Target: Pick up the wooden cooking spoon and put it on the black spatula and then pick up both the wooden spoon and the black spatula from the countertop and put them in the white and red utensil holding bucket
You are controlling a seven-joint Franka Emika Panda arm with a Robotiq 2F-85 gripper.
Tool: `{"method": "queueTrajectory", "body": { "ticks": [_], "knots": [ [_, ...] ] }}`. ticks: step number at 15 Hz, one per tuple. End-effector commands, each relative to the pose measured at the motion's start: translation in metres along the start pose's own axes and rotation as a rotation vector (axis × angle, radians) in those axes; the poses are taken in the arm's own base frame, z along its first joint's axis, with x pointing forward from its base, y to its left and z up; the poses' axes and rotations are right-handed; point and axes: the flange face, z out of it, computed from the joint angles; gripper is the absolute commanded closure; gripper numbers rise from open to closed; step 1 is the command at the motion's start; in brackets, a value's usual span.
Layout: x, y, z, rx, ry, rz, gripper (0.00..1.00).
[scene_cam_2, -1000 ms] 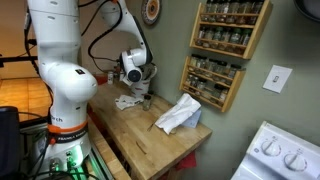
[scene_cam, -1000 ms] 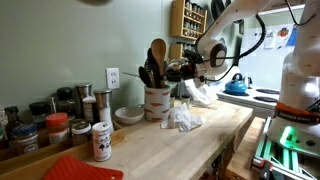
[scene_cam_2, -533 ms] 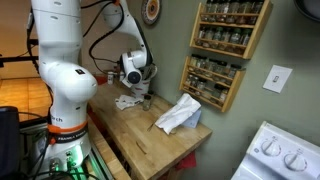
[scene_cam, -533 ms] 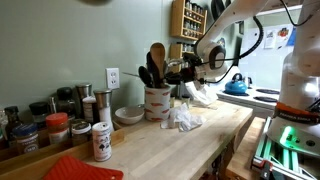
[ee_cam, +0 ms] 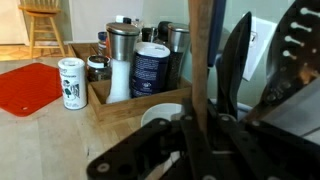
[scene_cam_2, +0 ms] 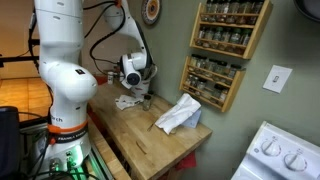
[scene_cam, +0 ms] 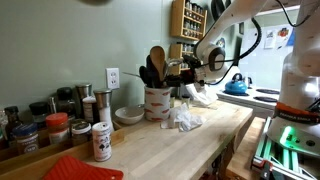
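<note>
The wooden cooking spoon (scene_cam: 157,54) stands with its oval bowl up, over the white and red bucket (scene_cam: 157,103) at the back of the countertop. My gripper (scene_cam: 179,71) is just beside the bucket's top, shut on the spoon's pale handle (ee_cam: 200,60), which rises straight between the jaws in the wrist view. A dark flat blade (ee_cam: 235,68) stands right next to that handle; I cannot tell whether it is the black spatula in the grip or a utensil in the bucket. Dark utensils (scene_cam: 147,72) stick up from the bucket, one of them slotted (ee_cam: 300,50).
A white bowl (scene_cam: 128,115) sits beside the bucket and a crumpled white cloth (scene_cam: 183,118) in front of it. Spice jars (scene_cam: 60,125), a white shaker (scene_cam: 101,140) and a red mat (scene_cam: 85,168) lie further along the counter. A spice rack (scene_cam_2: 225,50) hangs on the wall.
The spoon's bowl has sunk a little toward the bucket, with the gripper still shut on the handle. The dark utensil beside the spoon has sunk with it.
</note>
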Motion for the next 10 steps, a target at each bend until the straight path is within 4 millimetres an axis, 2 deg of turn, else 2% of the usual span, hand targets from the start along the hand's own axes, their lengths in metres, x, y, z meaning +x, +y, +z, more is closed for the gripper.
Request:
{"method": "queueTrajectory", "body": {
  "ticks": [1,2,3,5,10],
  "knots": [
    [0.004,0.002,0.006,0.014,0.032,0.007,0.97],
    [0.003,0.002,0.006,0.015,0.034,0.012,0.97],
    [0.001,0.001,0.006,0.017,0.034,0.010,0.62],
    [-0.004,-0.002,0.005,0.022,0.037,0.002,0.54],
    [-0.010,-0.005,0.005,0.027,0.044,-0.001,0.16]
  ]
}}
